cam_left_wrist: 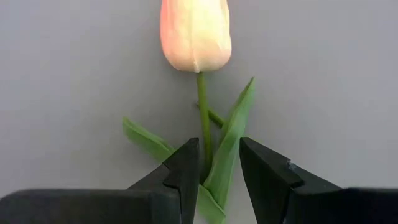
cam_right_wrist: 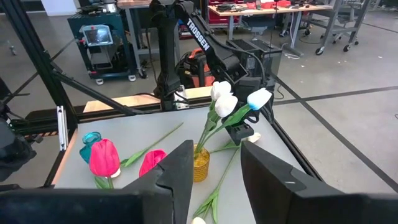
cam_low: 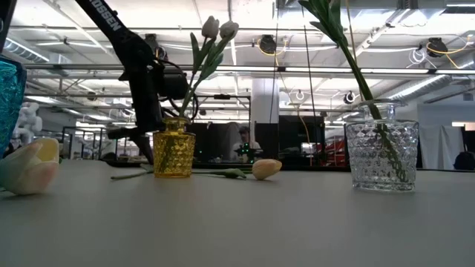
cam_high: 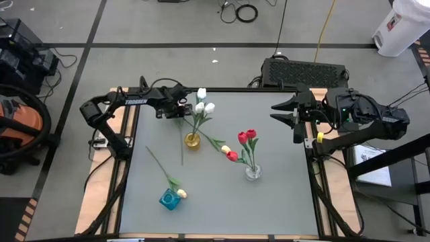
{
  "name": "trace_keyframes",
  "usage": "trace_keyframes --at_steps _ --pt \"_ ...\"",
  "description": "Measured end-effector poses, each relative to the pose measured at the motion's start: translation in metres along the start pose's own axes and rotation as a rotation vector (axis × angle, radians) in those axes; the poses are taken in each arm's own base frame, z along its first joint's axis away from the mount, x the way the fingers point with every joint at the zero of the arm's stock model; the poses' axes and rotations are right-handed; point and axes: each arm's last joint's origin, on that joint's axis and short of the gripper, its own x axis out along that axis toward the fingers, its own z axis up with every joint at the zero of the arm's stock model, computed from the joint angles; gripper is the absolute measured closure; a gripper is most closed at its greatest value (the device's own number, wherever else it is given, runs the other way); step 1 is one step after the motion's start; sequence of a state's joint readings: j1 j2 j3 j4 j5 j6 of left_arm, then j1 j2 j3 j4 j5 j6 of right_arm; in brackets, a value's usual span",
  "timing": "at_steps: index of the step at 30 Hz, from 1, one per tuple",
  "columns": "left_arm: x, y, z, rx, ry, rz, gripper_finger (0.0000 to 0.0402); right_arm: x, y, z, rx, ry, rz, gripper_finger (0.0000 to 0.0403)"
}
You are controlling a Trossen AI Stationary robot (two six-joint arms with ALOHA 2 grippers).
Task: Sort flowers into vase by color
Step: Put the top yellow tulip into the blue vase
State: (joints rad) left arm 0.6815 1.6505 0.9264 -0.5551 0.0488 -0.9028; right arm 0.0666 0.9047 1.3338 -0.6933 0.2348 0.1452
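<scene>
Desk (cam_high: 269, 202): plain grey. Yellow vase (cam_high: 192, 140), faceted amber glass: white tulips (cam_high: 203, 105). Clear vase (cam_high: 252, 172), diamond-cut pattern: red tulips (cam_high: 246, 136). Blue vase (cam_high: 169, 199): teal. Loose tulip (cam_left_wrist: 195, 31): pale yellow flushed pink, green stem.

We see three white tulips (cam_high: 203, 104) upright in the yellow vase (cam_high: 192, 140), three red ones (cam_high: 247, 137) in the clear vase (cam_high: 252, 172), and several lying flat on the table (cam_high: 282, 195).
</scene>
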Motion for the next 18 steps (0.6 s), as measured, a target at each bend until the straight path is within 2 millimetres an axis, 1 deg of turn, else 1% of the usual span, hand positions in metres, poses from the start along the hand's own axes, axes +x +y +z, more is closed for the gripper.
trace_keyframes --at_steps 11,18 --pt "0.0000 0.0009 0.0010 0.003 -0.038 0.031 0.0281 0.0000 0.0000 -0.0001 -0.001 0.001 0.000 0.0277" --pt "0.0002 -0.0023 -0.0035 0.007 -0.007 0.011 0.0281 0.0000 0.0000 -0.0001 -0.002 0.001 0.000 0.0277"
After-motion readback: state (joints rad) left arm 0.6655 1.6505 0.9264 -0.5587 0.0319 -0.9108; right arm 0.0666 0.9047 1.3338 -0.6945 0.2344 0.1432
